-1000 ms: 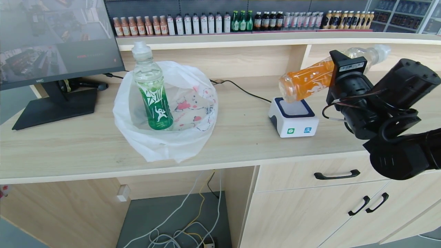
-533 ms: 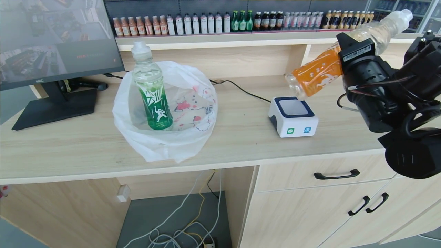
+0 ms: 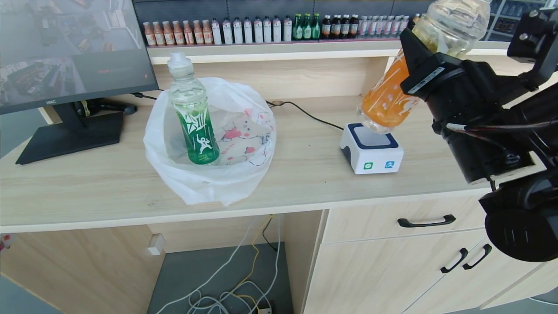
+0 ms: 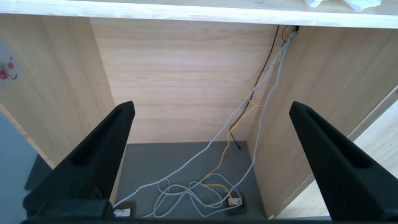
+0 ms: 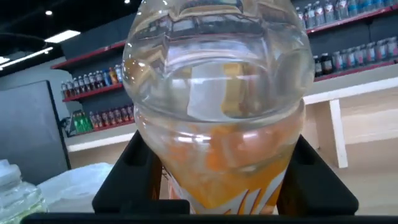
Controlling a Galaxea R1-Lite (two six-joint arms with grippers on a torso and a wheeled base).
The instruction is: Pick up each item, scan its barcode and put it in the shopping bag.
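Observation:
My right gripper [image 3: 425, 65] is shut on an orange drink bottle [image 3: 392, 93], holding it tilted with its base just above the white barcode scanner [image 3: 370, 150] on the counter. In the right wrist view the orange bottle [image 5: 217, 124] sits between the black fingers [image 5: 134, 168]. A green drink bottle [image 3: 192, 117] stands upright inside the white shopping bag [image 3: 244, 174] at the counter's middle left. My left gripper [image 4: 211, 162] hangs open below the counter's edge, over the floor cables.
A monitor [image 3: 65, 48] on a black stand occupies the counter's far left. A black cable [image 3: 305, 114] runs across the counter behind the scanner. A raised shelf [image 3: 270, 51] with rows of bottles lines the back. Drawers with black handles [image 3: 426, 221] sit below right.
My right gripper has lifted and swung the orange bottle from lying nearly level over the scanner to steeply tilted, cap end up. The bag and green bottle have stayed put.

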